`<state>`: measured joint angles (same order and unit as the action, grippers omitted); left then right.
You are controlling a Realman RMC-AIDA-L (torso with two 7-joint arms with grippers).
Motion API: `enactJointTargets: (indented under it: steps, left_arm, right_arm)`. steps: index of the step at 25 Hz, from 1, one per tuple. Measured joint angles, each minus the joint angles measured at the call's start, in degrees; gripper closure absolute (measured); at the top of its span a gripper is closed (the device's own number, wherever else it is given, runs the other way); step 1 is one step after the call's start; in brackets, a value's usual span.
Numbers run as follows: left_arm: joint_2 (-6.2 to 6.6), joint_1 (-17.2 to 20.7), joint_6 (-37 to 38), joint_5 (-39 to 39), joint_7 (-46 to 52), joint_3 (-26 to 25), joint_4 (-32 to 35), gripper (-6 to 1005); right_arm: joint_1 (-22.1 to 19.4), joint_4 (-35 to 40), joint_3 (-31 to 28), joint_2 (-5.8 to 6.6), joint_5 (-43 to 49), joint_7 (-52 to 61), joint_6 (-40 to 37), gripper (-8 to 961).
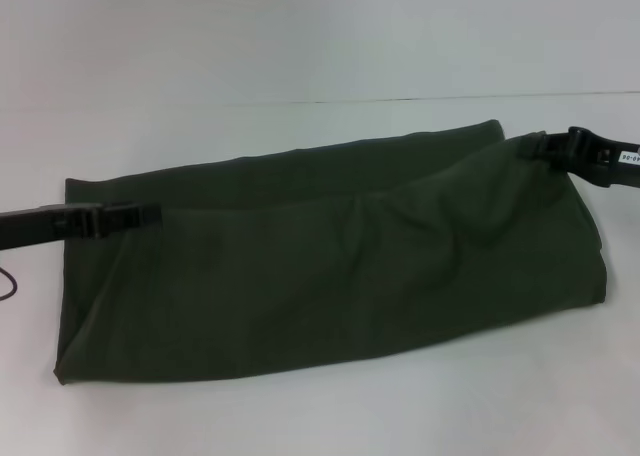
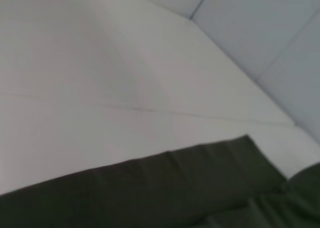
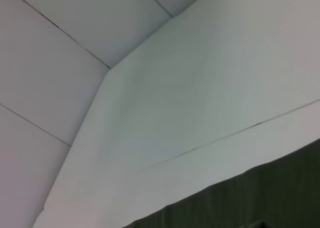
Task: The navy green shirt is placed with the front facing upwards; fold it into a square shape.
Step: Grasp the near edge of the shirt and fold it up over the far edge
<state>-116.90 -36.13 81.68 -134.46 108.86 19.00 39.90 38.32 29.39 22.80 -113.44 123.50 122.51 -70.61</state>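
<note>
The navy green shirt (image 1: 330, 276) lies across the white table (image 1: 300, 36) as a long dark band with plain cloth facing up. My left gripper (image 1: 150, 216) comes in from the left and is opening at the edge of the shirt's upper layer. At the shirt's far right corner, my right gripper (image 1: 535, 146) is shut on the same edge. That edge hangs slack between the two grippers, with creases near its middle. A strip of the lower layer shows behind it. In the wrist views only the navy green shirt (image 2: 175, 188) (image 3: 260, 198) and table show, not the fingers.
The table's far edge (image 1: 400, 100) meets a pale wall behind the shirt. A thin dark cable (image 1: 8, 286) loops at the left border. Bare table surface (image 1: 330, 416) runs in front of the shirt.
</note>
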Motion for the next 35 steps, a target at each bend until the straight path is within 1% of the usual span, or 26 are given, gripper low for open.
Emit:
enactJointTargets:
  steps: [2, 5, 8, 10, 14, 21, 26, 31, 35]
  left_arm:
    - [-0.35, 0.4, -2.0, -0.2, -2.2, 1.6, 0.2, 599]
    - [-1.00, 0.8, -4.6, -0.3, -4.1, 3.8, 0.4, 489]
    - [-1.46, 1.1, -7.1, -0.1, -5.0, 4.8, 0.5, 379]
    - [-1.68, 1.1, -8.5, -0.2, -5.1, 5.0, 0.5, 152]
    - [-2.33, 0.8, -11.1, -0.5, -5.1, 5.4, 0.3, 144]
    - [-2.62, 0.1, -14.5, -0.5, -3.3, 8.6, -1.8, 131]
    - [-3.07, 0.4, -17.0, -0.5, -3.3, 9.4, -1.7, 132]
    - [-3.02, 0.2, -16.6, -0.6, -3.3, 9.8, -2.4, 145]
    - [-3.11, 0.1, -16.9, -0.6, -3.1, 12.0, -2.8, 155]
  right_arm:
    - [-0.1, -0.3, 0.1, -0.01, 0.0, -0.2, 0.0, 898]
    - [-0.2, -0.6, 0.1, -0.02, 0.0, -0.6, -0.1, 898]
    - [-0.2, -0.6, 0.2, -0.11, 0.0, -0.7, -0.1, 898]
    - [-0.1, -0.6, 0.4, -0.17, 0.0, -0.8, -0.1, 898]
    - [-0.1, -0.7, 0.6, -0.22, 0.0, -0.8, -0.1, 898]
    - [0.1, -0.7, 0.7, -0.20, 0.0, -0.8, 0.2, 897]
    - [0.3, -0.6, 0.8, -0.23, 0.0, -0.8, 0.2, 898]
    - [0.4, -0.7, 0.7, -0.26, 0.0, -0.8, 0.5, 898]
    - [0.4, -0.7, 0.7, -0.27, 0.0, -0.8, 0.7, 897]
